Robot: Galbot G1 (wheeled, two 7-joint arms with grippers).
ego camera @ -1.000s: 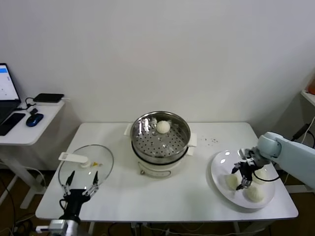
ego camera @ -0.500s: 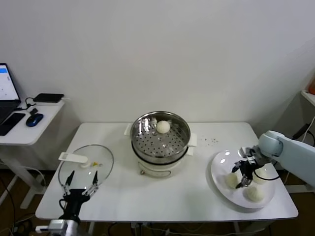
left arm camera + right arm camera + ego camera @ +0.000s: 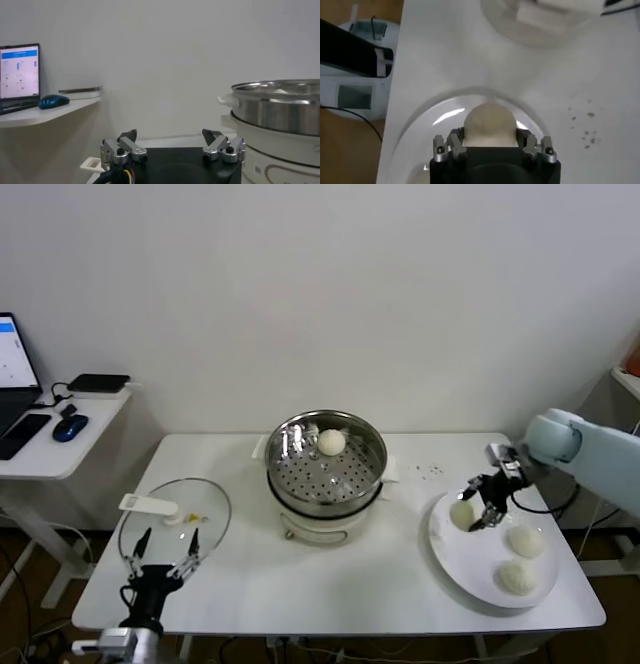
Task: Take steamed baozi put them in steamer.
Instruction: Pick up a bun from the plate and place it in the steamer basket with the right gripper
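My right gripper (image 3: 473,509) is shut on a cream-white baozi (image 3: 461,513) and holds it just above the left part of the white plate (image 3: 470,562). In the right wrist view the baozi (image 3: 488,124) sits between the fingers (image 3: 456,142). Two more baozi (image 3: 525,540) (image 3: 517,576) lie on the plate. One baozi (image 3: 331,442) rests on the perforated tray at the back of the steel steamer (image 3: 327,468), at the table's middle. My left gripper (image 3: 162,557) is open and empty at the table's front left, also seen in its wrist view (image 3: 172,142).
A round glass lid (image 3: 175,522) with a white handle lies at the front left, beside the left gripper. A side desk (image 3: 60,434) with a laptop, mouse and phone stands to the left. Dark specks (image 3: 430,471) dot the table behind the plate.
My right gripper has closed on a baozi, lifted it off the plate and moved it left and back toward the steamer. The left arm has not moved.
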